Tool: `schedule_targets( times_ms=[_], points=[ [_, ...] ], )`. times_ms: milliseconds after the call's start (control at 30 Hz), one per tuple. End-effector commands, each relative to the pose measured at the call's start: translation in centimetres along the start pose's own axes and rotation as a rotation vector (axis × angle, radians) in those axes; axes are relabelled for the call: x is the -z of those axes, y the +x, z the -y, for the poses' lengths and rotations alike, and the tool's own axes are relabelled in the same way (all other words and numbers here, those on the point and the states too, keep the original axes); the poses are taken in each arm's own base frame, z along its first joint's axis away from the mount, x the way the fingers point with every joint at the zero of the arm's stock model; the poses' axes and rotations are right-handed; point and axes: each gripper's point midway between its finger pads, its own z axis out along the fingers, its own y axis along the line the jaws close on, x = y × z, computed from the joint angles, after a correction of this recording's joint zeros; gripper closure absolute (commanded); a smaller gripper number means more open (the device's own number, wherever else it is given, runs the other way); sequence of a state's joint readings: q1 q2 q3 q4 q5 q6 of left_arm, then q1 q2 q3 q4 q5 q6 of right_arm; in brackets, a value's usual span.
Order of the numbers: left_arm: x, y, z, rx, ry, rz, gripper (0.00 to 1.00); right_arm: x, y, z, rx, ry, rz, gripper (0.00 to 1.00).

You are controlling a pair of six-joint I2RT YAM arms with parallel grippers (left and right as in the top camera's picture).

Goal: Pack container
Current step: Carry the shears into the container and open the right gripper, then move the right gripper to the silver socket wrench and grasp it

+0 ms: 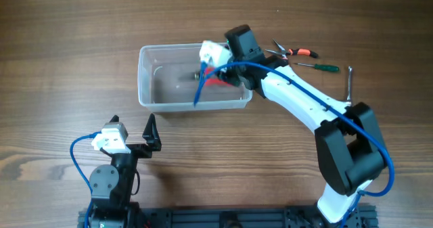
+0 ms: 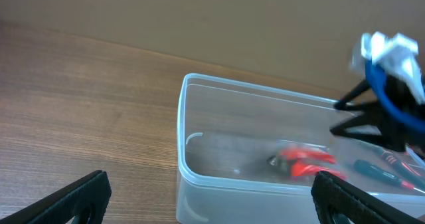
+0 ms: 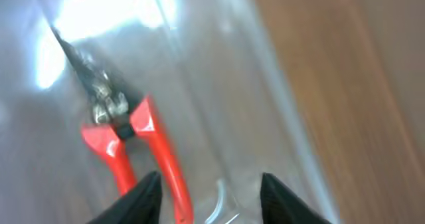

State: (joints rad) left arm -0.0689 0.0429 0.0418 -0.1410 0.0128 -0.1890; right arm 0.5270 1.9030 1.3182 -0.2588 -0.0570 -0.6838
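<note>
Wooden table (image 1: 67,52), clear rounded-corner container (image 1: 143,79) holding red-handled pliers (image 3: 125,121), right claw (image 3: 211,183) spread above, left claw (image 2: 209,184) wide, empty

Left arm (image 1: 111,177) folded near base, left gripper (image 1: 133,128) spread wide, empty. Right arm (image 1: 304,103) stretched far forward, right gripper (image 3: 209,194) angled downward, fingers parted, holding nothing.

overhead looks straight down on the table (image 1: 67,38); left wrist faces the container (image 2: 226,194) low and near; right wrist peers closely inside; both show red-handled pliers (image 3: 119,117).
</note>
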Motion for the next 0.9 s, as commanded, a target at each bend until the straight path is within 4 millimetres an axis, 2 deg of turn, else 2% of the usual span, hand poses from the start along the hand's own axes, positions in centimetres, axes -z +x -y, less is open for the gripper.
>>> schedule_targets(
  times_ms=[0, 33, 133, 200, 233, 300, 333, 400, 467, 500, 533, 600, 667, 800, 867],
  points=[
    [0.0, 0.1, -0.2, 0.010, -0.009, -0.001, 0.00, 5.0, -4.1, 4.0, -0.393, 0.122, 0.126, 0.30],
    [0.0, 0.2, -0.2, 0.010, -0.009, -0.002, 0.00, 6.2, -4.8, 4.5, -0.440, 0.132, 0.156, 0.27],
    [0.0, 0.2, -0.2, 0.010, -0.009, -0.002, 0.00, 12.0, -6.9, 6.5, -0.589, 0.173, 0.269, 0.22],
    [0.0, 0.2, -0.2, 0.010, -0.009, -0.002, 0.00, 15.4, -6.8, 7.8, -0.660, 0.202, 0.309, 0.19],
    [0.0, 0.1, -0.2, 0.010, -0.009, -0.001, 0.00, 17.2, -6.1, 8.7, -0.721, 0.219, 0.322, 0.14],
    [0.0, 0.1, -0.2, 0.010, -0.009, -0.001, 0.00, 20.3, -3.5, 10.5, -0.864, 0.263, 0.317, 0.07],
    [0.0, 0.1, -0.2, 0.010, -0.009, -0.001, 0.00, 21.4, -1.6, 11.3, -0.936, 0.290, 0.293, 0.06],
    [0.0, 0.1, -0.2, 0.010, -0.009, -0.001, 0.00, 22.9, 3.9, 12.8, -1.114, 0.358, 0.197, 0.06],
    [0.0, 0.1, -0.2, 0.010, -0.009, -0.001, 0.00, 23.9, 10.6, 13.3, -1.338, 0.459, 0.053, 0.05],
    [0.0, 0.1, -0.2, 0.010, -0.009, -0.001, 0.00, 24.1, 13.2, 13.2, -1.417, 0.494, -0.010, 0.04],
    [0.0, 0.1, -0.2, 0.010, -0.009, -0.001, 0.00, 24.5, 17.0, 12.6, -1.527, 0.534, -0.105, 0.05],
    [0.0, 0.1, -0.2, 0.010, -0.009, -0.001, 0.00, 24.3, 21.5, 11.6, -1.623, 0.536, -0.217, 0.05],
    [0.0, 0.1, -0.2, 0.010, -0.009, -0.001, 0.00, 23.3, 24.5, 10.6, -1.694, 0.495, -0.288, 0.08],
    [0.0, 0.1, -0.2, 0.010, -0.009, -0.001, 0.00, 20.3, 27.8, 8.6, -1.682, 0.367, -0.411, 0.10],
    [0.0, 0.1, -0.2, 0.010, -0.009, -0.001, 0.00, 18.8, 29.4, 8.5, -1.641, 0.347, -0.463, 0.16]
  ],
)
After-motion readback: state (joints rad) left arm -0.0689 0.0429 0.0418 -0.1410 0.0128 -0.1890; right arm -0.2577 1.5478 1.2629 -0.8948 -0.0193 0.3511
